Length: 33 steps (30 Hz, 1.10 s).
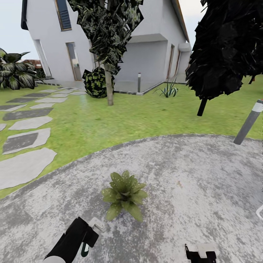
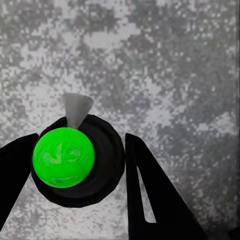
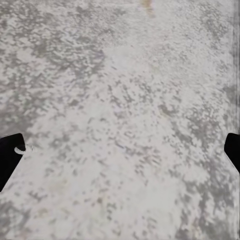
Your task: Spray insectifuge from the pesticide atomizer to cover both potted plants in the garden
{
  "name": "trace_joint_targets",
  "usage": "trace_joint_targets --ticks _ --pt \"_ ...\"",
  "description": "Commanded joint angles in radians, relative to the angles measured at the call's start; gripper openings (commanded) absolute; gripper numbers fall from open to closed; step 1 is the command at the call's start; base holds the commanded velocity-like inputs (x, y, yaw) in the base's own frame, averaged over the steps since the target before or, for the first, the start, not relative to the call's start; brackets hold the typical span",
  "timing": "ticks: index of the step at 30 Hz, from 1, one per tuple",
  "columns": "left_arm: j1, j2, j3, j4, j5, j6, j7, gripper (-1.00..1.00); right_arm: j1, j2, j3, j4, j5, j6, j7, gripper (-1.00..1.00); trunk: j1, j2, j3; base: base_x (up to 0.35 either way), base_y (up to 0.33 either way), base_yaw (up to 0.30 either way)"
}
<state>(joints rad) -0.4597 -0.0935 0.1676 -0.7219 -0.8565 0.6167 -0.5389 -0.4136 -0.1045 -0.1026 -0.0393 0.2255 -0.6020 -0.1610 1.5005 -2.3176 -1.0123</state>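
One potted plant, one atomizer.

1. Bare paved patio lies open right of the potted plant.
2. Far right, a tilted bollard stands at the patio edge.
3. Left gripper has the pesticide atomizer between its fingers.

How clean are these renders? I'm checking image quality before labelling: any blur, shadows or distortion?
Head view: flat, even light, no cast shadow under the speckled green potted plant; straight lines bow towards the edges, as at the tilted grey bollard. Left wrist view: the bright green-capped dark atomizer is sharp, the mottled grey paving grainy. Right wrist view: paving soft, blotchy.
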Motion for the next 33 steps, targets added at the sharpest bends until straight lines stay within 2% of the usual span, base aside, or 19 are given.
trace_joint_targets --ticks 1,5,20,30,33 --pt "0.0 -0.002 0.006 -0.002 -0.011 0.001 -0.01 -1.0 -0.001 0.0 -0.008 0.001 0.011 -0.002 -0.003 1.0 0.0 0.0 -0.001 0.0 -0.268 0.002" --pt "0.0 -0.002 0.007 -0.002 -0.01 0.001 -0.01 -1.0 -0.001 0.0 -0.008 0.001 0.011 -0.002 -0.003 1.0 0.0 0.0 -0.001 0.049 -0.268 0.107" --pt "0.0 -0.002 0.007 -0.002 -0.012 0.002 -0.01 -1.0 -0.001 0.001 -0.008 0.001 0.011 -0.002 -0.003 1.0 0.0 0.0 -0.001 0.067 -0.261 0.272" --pt "0.0 -0.001 0.01 -0.002 -0.011 0.003 -0.01 -1.0 -0.001 0.0 -0.008 0.001 0.011 -0.002 -0.003 1.0 0.0 0.0 -0.001 -0.099 -0.037 0.269" --pt "0.0 -0.001 0.009 -0.002 -0.01 0.003 -0.01 -1.0 -0.001 0.0 -0.008 0.001 0.011 -0.002 -0.003 1.0 0.0 0.0 -0.001 -0.003 0.0 0.084"
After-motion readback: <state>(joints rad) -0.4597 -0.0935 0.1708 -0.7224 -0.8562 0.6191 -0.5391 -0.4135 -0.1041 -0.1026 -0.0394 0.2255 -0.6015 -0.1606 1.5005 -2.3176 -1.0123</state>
